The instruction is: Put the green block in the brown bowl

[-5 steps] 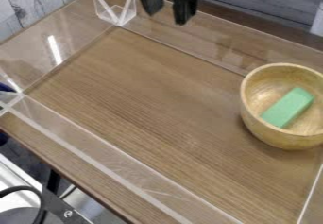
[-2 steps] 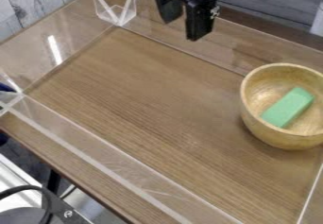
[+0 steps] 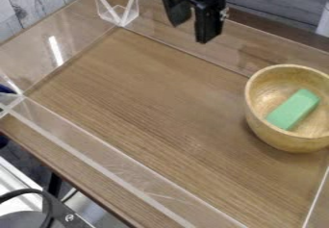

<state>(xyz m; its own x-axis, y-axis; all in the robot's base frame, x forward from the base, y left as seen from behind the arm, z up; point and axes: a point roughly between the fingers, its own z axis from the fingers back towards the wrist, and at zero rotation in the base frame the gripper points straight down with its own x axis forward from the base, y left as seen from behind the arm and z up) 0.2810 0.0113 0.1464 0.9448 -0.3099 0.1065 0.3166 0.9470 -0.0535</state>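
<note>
Camera view, the only one: green block (image 3: 295, 109) lies inside the brown bowl (image 3: 259, 84), its long axis slanting from lower left to upper right, tilted against the yellowish inner wall. Gripper (image 3: 195, 18) hangs at the far edge of the wooden table (image 3: 141, 107), up and to the left of the bowl, well apart, jaws spread wide and holding nothing. The placing looks done.

Tabletop (image 3: 141, 97) bare, passable; clear walls (image 3: 77, 136) bound edges; brown bowl (image 3: 291, 107) right.
</note>
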